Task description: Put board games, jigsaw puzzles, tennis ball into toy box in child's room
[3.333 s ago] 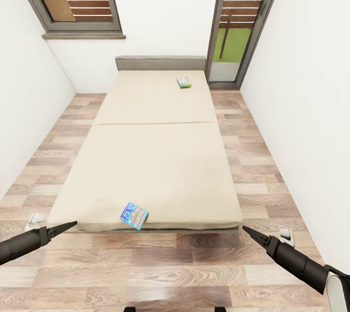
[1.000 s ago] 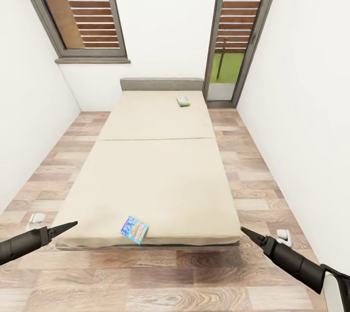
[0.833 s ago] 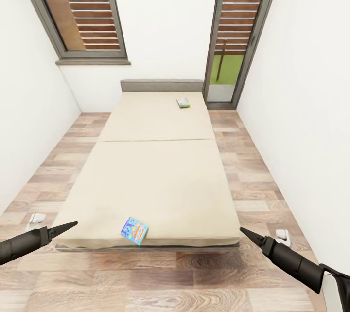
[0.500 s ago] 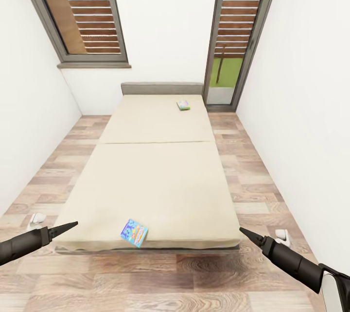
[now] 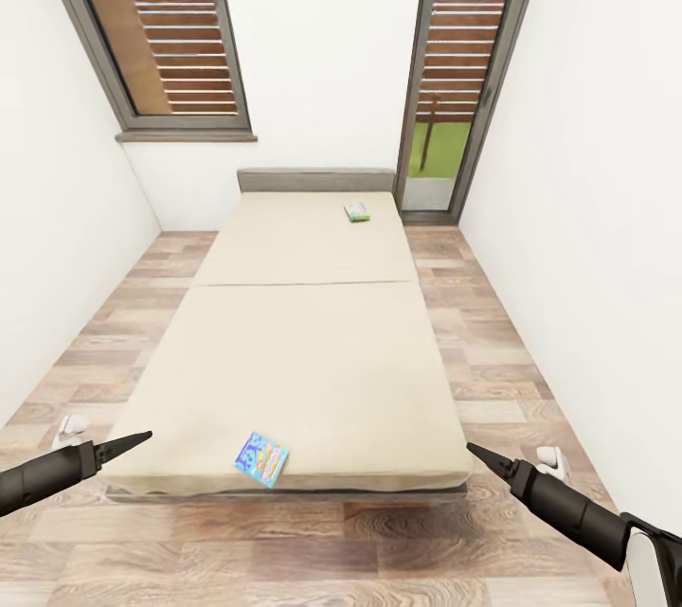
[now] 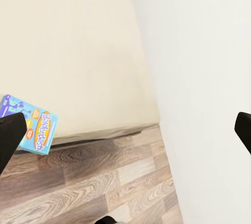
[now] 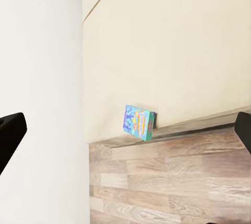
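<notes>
Lying between claws — blue board game [image 5: 261,458], bed [image 5: 313,342] foot edge.

Straight ahead along the wood-plank floor [image 5: 313,541], a low wide bed with a beige sheet [image 5: 313,351], headboard end against the far white wall between a dark-framed window [image 5: 156,29] at left and a tall dark-framed glass door [image 5: 459,77] at right. On the bed's near edge, slightly left of centre, a small blue flat game box [image 5: 261,458]; far back near the headboard, toward the right side, a white-and-green flat game box [image 5: 357,211], well apart from the first. Nearest the camera, the black left gripper [image 5: 128,442] just off the bed's near left corner and the black right gripper [image 5: 481,454] just off its near right corner, both above the floor.
</notes>
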Robot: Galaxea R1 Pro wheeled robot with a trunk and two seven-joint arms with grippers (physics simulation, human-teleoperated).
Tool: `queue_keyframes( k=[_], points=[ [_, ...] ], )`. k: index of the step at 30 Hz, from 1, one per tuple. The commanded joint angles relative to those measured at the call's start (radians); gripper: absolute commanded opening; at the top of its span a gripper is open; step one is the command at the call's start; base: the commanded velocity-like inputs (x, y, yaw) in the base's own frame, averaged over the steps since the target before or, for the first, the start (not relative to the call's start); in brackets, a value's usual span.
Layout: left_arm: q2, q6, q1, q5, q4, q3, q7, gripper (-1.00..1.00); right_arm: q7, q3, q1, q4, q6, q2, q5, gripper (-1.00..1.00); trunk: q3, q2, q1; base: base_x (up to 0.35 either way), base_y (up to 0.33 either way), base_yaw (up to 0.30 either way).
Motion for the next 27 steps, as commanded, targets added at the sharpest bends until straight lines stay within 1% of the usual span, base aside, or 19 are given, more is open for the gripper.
queue_keyframes(
  k=[1, 27],
  points=[
    [0.000, 0.010, -0.001, -0.003, 0.000, 0.001, -0.005, 1.00, 0.006, -0.002, -0.001, 0.000, 0.004, 0.001, 0.004, 1.00, 0.000, -0.002, 0.001, 0.000, 0.000, 0.000],
    [-0.001, 0.010, -0.001, -0.003, 0.000, -0.001, -0.005, 1.00, 0.006, -0.002, 0.000, 0.012, 0.004, 0.002, 0.006, 1.00, 0.043, -0.002, 0.001, 0.000, 0.000, 0.000]
  ],
)
